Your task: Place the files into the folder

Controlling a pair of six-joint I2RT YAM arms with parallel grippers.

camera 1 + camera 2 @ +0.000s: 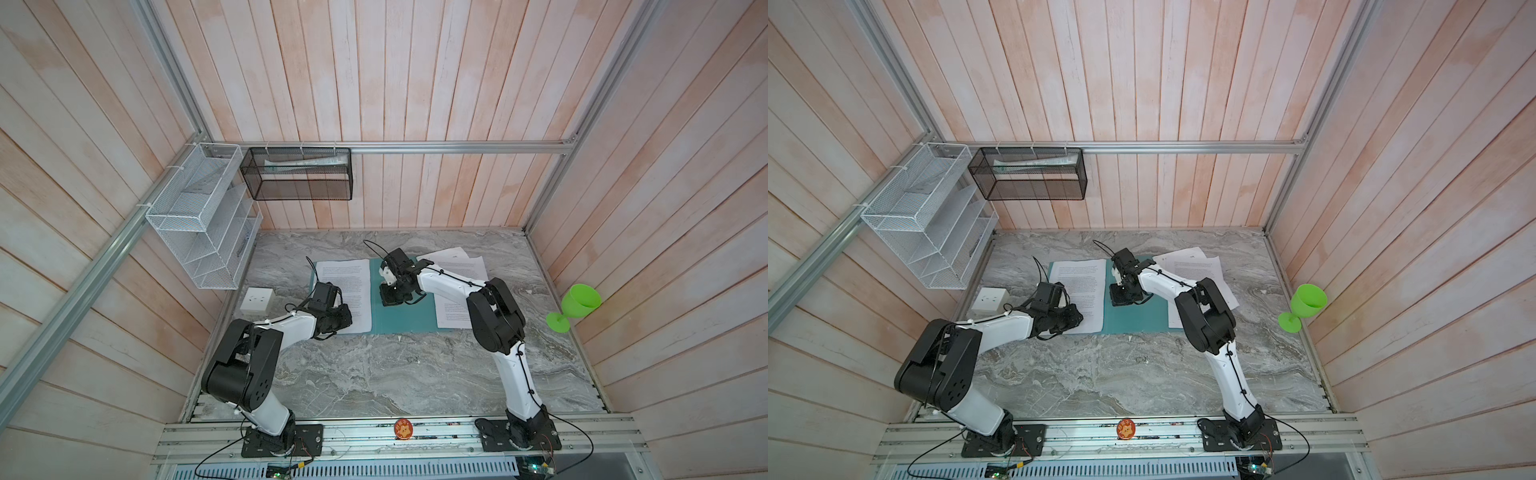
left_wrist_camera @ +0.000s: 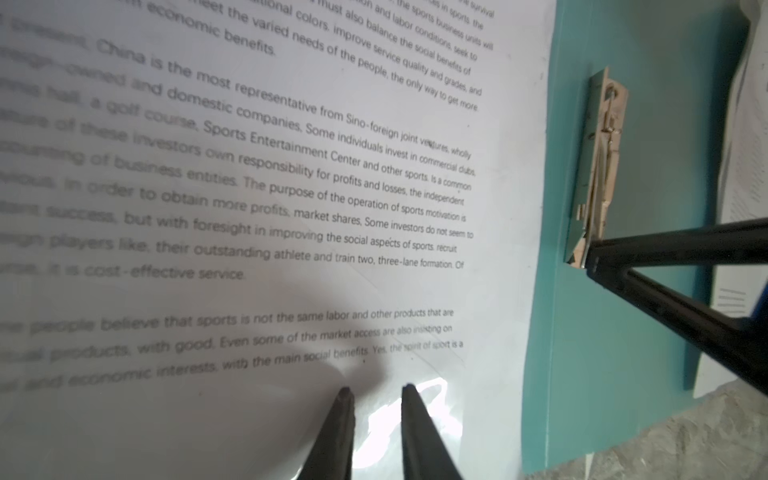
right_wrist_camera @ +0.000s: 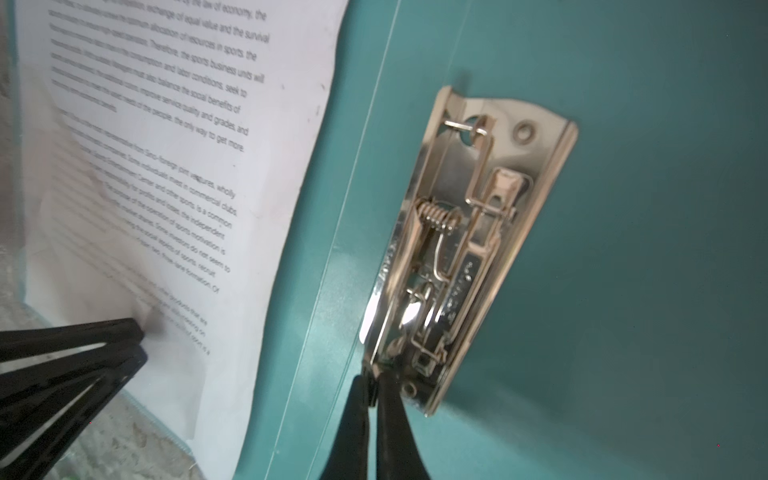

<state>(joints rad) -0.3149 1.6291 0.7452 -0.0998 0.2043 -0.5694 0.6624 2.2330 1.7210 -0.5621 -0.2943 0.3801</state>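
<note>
Teal folder lies open on the marble table, one printed sheet on its left cover.
The right gripper, fingers pressed together, sits at the near end of the metal clip, whose long axis runs away from it along the spine; whether it pinches the lever I cannot tell. The sheet lies left of the clip, nearer the left gripper, whose narrowly parted tips rest on it. More sheets lie to the folder's right.

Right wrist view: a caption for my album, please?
Shut pincer at the metal clip inside an open teal folder.
</note>
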